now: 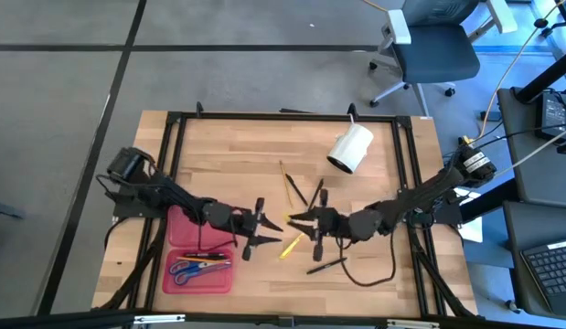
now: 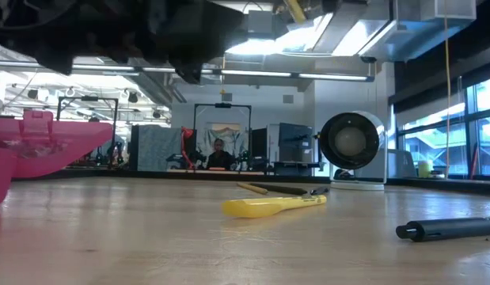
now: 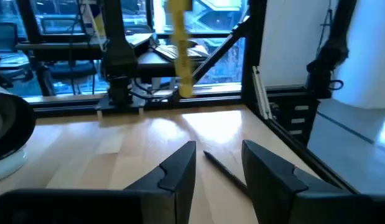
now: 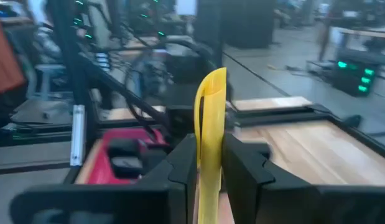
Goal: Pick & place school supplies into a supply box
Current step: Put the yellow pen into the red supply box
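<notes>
High view: I see both arms reaching in over mid-table, tips facing each other, near but apart.
Right gripper (image 4: pixel 208 165): fingers pinching a yellow pen (image 4: pixel 209 143); in my right wrist view it stands upright between the two pads and rises past the fingertips.
Left gripper (image 3: pixel 218 165): fingers spread, nothing between them; the yellow pen hangs well beyond its fingertips, lifted off the wood.
Supply box (image 1: pixel 198 260): red case lying open behind the left gripper's fingers, under that arm; I also see it past the right fingertips in the right wrist view.
Scissors (image 1: pixel 193 269): blue-handled, inside the box's near half with a thin pencil beside them.
Second yellow pen (image 2: pixel 272 206): flat on the table (image 1: pixel 228 164), below and between the two grippers.
Black pen (image 1: pixel 326 266): on the wood just beside the right gripper's fingers.
Loose pencil and two more black pens: side by side, on the wood beyond both grippers' tips.
White cylinder (image 1: pixel 350 148): lying on its side, well apart from both sets of fingers.
</notes>
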Robot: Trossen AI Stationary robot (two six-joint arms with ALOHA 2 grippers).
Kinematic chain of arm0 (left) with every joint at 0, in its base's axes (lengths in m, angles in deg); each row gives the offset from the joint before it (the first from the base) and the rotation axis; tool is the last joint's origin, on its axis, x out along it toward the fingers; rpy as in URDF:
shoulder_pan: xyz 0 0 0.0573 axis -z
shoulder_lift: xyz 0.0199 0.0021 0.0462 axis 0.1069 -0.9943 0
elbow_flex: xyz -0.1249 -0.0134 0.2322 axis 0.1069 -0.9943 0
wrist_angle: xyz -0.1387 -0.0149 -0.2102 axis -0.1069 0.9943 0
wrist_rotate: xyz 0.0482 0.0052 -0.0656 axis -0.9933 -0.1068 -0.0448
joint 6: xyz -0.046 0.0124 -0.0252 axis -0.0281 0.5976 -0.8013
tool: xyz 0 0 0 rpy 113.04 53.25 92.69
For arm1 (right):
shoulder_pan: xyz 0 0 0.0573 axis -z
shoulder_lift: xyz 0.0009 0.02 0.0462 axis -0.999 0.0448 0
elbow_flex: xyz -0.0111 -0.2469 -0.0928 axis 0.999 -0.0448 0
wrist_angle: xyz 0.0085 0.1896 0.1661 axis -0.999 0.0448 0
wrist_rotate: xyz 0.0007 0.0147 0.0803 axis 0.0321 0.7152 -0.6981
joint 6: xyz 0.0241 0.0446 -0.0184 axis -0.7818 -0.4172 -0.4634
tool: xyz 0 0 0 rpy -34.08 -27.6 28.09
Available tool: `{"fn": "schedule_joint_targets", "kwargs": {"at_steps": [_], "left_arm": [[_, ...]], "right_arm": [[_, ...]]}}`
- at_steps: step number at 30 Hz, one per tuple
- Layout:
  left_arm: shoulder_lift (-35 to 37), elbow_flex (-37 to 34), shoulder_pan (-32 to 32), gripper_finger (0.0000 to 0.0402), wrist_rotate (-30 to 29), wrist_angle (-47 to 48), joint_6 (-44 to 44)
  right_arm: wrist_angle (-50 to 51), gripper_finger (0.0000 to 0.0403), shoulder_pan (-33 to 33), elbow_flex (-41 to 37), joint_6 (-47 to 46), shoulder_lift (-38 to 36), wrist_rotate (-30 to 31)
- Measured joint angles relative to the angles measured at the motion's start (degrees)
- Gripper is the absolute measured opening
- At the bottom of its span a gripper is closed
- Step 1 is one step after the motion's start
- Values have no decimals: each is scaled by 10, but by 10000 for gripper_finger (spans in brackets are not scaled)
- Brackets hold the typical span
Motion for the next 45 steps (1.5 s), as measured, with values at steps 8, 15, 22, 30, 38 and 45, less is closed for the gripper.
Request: {"fn": "schedule_joint_targets", "kwargs": {"at_steps": [8, 15, 22, 30, 38, 45], "left_arm": [[-37, 24, -22, 119, 15, -15, -35], [-37, 25, -22, 118, 32, -16, -32], [-36, 25, -22, 118, 32, -48, -17], [-36, 25, -17, 83, 33, -56, 29], [-36, 25, -17, 18, 42, -63, 31], [-36, 25, -17, 24, 43, -58, 25]], "right_arm": [[-109, 71, 8, 0, 46, 58, -35], [-199, 68, 8, -1, 114, 102, -36], [-223, 70, 8, 0, 115, 124, -36], [-237, 71, 8, 0, 115, 134, -36], [-233, 71, 8, 0, 120, 134, -36], [-177, 121, 5, 0, 147, 116, -36]]}}
